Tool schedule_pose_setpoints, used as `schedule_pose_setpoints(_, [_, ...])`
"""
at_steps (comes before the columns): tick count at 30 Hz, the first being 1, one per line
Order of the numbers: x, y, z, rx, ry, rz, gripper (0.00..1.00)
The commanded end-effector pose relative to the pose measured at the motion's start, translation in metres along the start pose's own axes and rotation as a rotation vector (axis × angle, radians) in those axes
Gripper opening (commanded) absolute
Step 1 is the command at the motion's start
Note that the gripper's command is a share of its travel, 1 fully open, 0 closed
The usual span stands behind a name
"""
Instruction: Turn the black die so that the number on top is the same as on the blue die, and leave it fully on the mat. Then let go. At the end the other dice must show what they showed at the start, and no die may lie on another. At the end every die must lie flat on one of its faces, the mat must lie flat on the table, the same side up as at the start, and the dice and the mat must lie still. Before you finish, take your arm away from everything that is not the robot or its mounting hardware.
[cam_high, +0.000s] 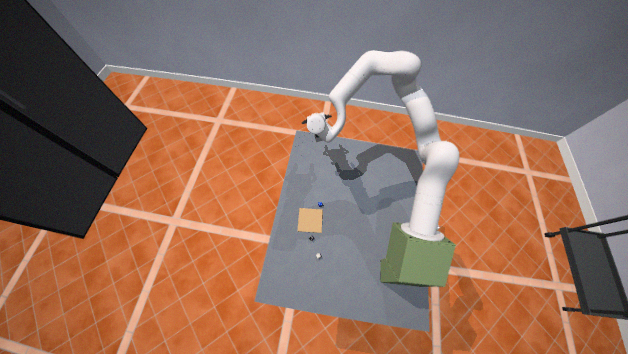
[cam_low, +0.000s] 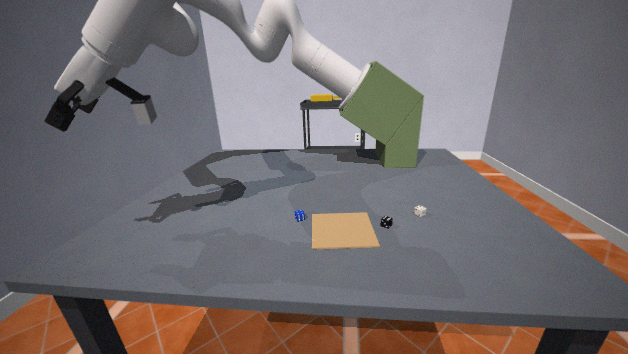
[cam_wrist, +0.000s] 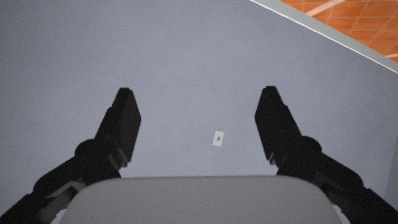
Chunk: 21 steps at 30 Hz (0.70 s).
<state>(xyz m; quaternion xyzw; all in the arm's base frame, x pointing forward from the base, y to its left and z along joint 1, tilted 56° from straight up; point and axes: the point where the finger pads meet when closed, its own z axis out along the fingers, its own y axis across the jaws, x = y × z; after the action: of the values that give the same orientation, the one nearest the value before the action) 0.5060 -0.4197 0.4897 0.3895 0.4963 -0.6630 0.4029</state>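
Note:
The black die (cam_low: 386, 222) lies on the grey table just right of the tan mat (cam_low: 344, 230), off the mat; it also shows in the top view (cam_high: 311, 238) below the mat (cam_high: 310, 220). The blue die (cam_low: 299, 215) lies just left of the mat, and shows in the top view (cam_high: 320, 204) too. A white die (cam_low: 420, 211) (cam_high: 318, 256) lies farther right. My gripper (cam_low: 102, 112) is open and empty, high above the table's far left part, far from the dice. In the wrist view the fingers point at a wall; no die shows there.
The arm's green base (cam_low: 392, 117) stands at the table's far side. A dark side stand (cam_low: 322, 120) with a yellow thing on it is behind the table. A black cabinet (cam_high: 55, 115) stands on the floor away from the table.

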Motion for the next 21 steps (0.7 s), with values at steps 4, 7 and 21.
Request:
schedule_pose_setpoints(4, [-0.001, 0.0, 0.0, 0.0, -0.001, 0.001, 1.0])
schedule_pose_setpoints(7, [-0.001, 0.0, 0.0, 0.0, -0.001, 0.001, 1.0])
schedule_pose_setpoints(21, [0.049, 0.027, -0.023, -0.079, 0.079, -0.042, 1.0])
